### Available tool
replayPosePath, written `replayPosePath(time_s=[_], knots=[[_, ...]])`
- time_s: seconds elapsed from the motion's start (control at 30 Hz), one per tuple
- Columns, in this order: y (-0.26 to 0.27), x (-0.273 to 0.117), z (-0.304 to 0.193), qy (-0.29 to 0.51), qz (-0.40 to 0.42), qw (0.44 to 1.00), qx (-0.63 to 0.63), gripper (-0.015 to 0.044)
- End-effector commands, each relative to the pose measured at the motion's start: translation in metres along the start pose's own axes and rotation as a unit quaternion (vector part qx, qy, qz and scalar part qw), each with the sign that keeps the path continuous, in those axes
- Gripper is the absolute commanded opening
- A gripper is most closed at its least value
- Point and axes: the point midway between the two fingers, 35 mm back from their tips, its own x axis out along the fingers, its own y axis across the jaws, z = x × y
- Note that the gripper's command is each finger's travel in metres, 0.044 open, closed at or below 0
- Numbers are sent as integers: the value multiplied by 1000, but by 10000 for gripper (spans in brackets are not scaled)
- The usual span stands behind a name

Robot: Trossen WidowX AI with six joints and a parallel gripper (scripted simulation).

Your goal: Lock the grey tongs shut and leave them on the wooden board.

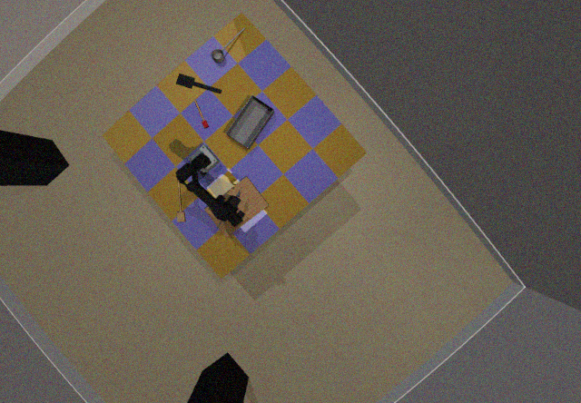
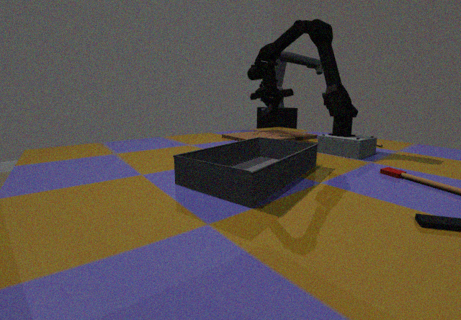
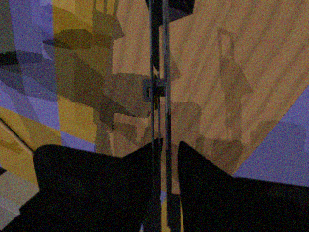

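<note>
My gripper (image 2: 272, 109) (image 3: 170, 144) is shut on the grey tongs (image 3: 167, 58) and points down, high above the wooden board (image 1: 256, 195) (image 2: 238, 137) (image 3: 275, 43). In the wrist view the two thin tong arms run close together and nearly parallel between the dark fingers, with a small dark bracket around them. The frames do not show whether the lock is engaged. Both ends of the tongs are unclear; the arm hides them in the top view. The roasting tin (image 1: 251, 122) (image 2: 212, 180) stands apart from the board, with nothing lying across it.
A red-headed brush (image 1: 204, 124) (image 2: 390, 171) and a black spatula (image 1: 185, 81) (image 2: 439, 223) lie beyond the arm's base (image 2: 346, 145). A round, long-handled utensil (image 1: 218, 55) lies near the far corner. A wooden tool (image 1: 181, 216) lies left of the board.
</note>
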Motion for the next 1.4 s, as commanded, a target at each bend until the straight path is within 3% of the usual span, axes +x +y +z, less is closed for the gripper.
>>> replayPosePath(time_s=[0.0,0.47,1.37], knots=[[-5,-4,-4,-46,-22,999,-4,-150],[-7,-5,-6,-79,-36,996,-7,-150],[-11,38,0,-79,-35,996,-8,-150]])
